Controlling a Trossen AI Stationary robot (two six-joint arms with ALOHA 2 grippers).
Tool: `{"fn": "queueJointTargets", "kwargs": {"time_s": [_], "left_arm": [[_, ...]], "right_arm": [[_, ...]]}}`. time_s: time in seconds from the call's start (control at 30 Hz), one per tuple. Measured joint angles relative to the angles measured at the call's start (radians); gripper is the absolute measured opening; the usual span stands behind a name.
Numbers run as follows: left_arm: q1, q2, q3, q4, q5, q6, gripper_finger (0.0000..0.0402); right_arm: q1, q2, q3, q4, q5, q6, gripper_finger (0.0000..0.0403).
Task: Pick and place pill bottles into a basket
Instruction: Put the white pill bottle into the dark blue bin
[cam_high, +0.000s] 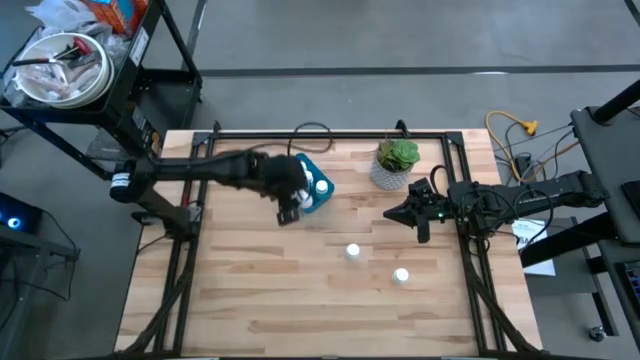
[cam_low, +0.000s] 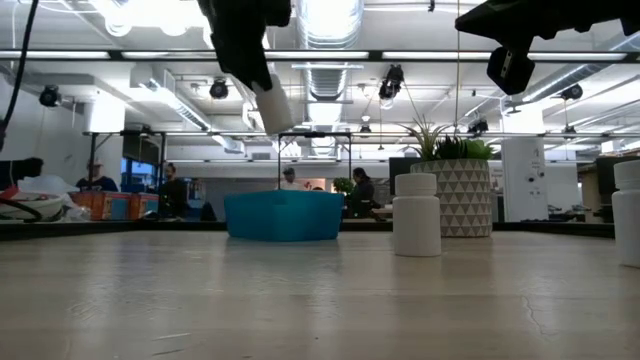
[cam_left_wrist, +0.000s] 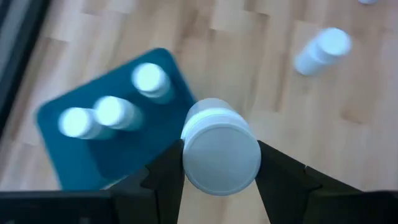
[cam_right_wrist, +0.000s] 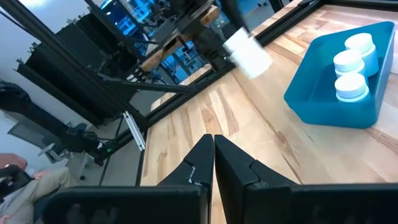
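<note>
My left gripper is shut on a white pill bottle, high above the table by the near left corner of the blue basket. The basket holds three white bottles standing upright. Two more bottles stand on the table toward the near right. My right gripper is shut and empty, above the table near the plant pot. My left gripper pinches the bottle between its two fingers, one on each side of its round wall. The fingers come from above, slanting down. The bottle is lifted clear and hangs tilted below the fingers, above the basket's height.
A white pot with a green plant stands at the far side, right of the basket. Black frame rails run along the table's edges. A cart with a bowl stands off the far left corner. People show in the room behind.
</note>
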Motion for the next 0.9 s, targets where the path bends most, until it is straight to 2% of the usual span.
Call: {"fn": "queueJointTargets", "kwargs": {"time_s": [0.2,0.37,0.9], "left_arm": [[0.093,0.017,0.029,0.006,0.005,0.104,0.0161],[0.134,0.078,0.046,0.009,0.018,0.157,0.0161],[0.154,0.257,0.083,-0.007,0.046,0.214,0.0161]], "right_arm": [[0.0,0.0,0.0,0.0,0.0,-0.003,0.0009],[0.0,0.0,0.0,-0.002,0.004,-0.007,0.0009],[0.0,0.0,0.0,-0.006,0.01,-0.008,0.0009]]}}
